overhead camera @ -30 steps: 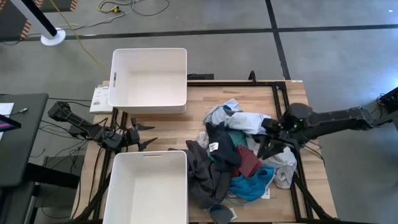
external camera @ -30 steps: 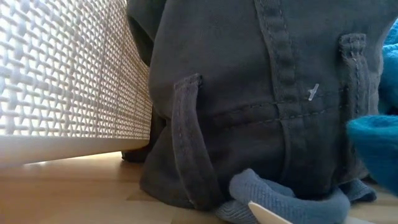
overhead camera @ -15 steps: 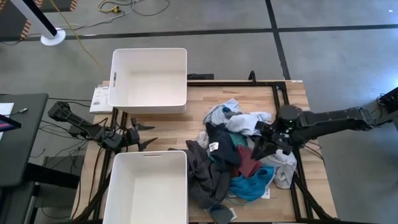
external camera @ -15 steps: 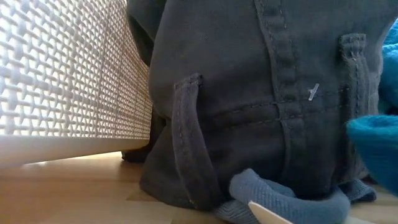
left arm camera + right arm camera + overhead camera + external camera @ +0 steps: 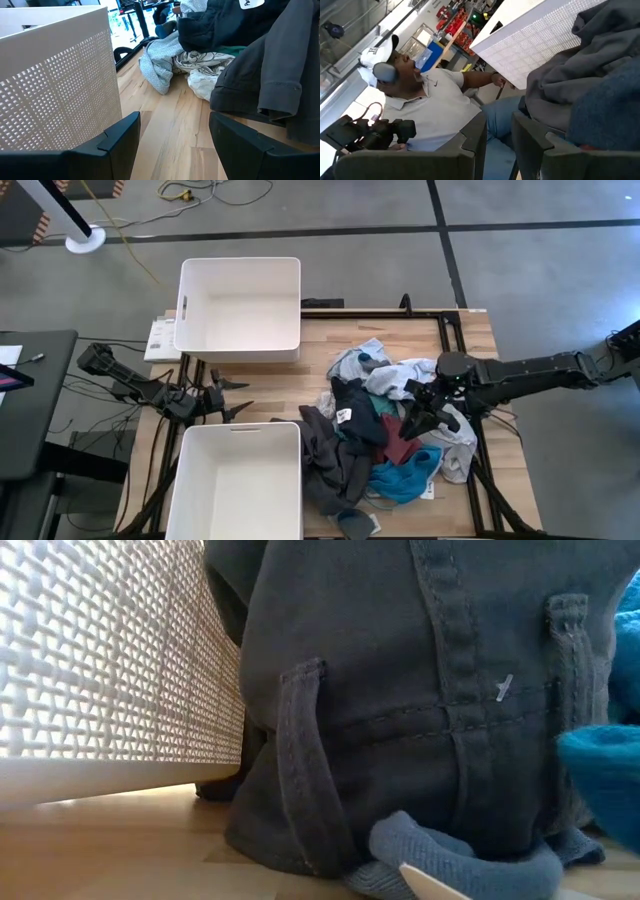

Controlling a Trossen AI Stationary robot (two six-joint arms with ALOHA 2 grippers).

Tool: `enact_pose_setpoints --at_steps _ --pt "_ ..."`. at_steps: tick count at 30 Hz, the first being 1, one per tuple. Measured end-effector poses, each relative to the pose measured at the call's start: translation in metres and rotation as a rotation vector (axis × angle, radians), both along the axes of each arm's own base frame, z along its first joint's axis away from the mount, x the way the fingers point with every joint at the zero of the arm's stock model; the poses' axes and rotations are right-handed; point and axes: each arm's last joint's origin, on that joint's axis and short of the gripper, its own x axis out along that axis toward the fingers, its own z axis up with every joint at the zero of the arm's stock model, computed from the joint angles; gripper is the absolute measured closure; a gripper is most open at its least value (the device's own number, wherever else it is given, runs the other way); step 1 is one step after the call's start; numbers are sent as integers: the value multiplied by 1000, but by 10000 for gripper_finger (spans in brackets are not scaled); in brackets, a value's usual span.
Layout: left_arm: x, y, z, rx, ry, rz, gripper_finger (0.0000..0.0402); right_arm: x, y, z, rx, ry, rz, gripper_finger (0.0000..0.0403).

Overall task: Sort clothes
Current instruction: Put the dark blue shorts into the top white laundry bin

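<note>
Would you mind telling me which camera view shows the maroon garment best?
The high view: the maroon garment lies exposed in the pile, beside the right claw. The low view is filled by dark grey trousers; neither wrist view clearly shows it.

Robotics lab, concrete floor (image 5: 520, 270), loose cables (image 5: 180, 200) (yellow), parts shelves (image 5: 455, 20)

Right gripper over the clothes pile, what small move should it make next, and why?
Probably lower straight down onto the pile. The right gripper hangs above the maroon garment at the heap's right side, with nothing visibly held and its jaws narrowly apart, so opening a bit wider first looks wise. Both white bins are empty, and the left gripper waits between them.
</note>
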Motion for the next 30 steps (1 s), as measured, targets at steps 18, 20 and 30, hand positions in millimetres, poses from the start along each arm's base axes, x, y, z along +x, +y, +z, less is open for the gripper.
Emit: enact_pose_setpoints --at_steps 18,20,30 --pt "0 0 0 0 0 0 170 -3 -1 -13 -48 112 -15 296" --pt "0 0 0 0 0 0 170 -4 -1 -17 -64 151 -23 296" --pt "0 0 0 0 0 0 170 -9 -3 -30 -116 283 -72 296"
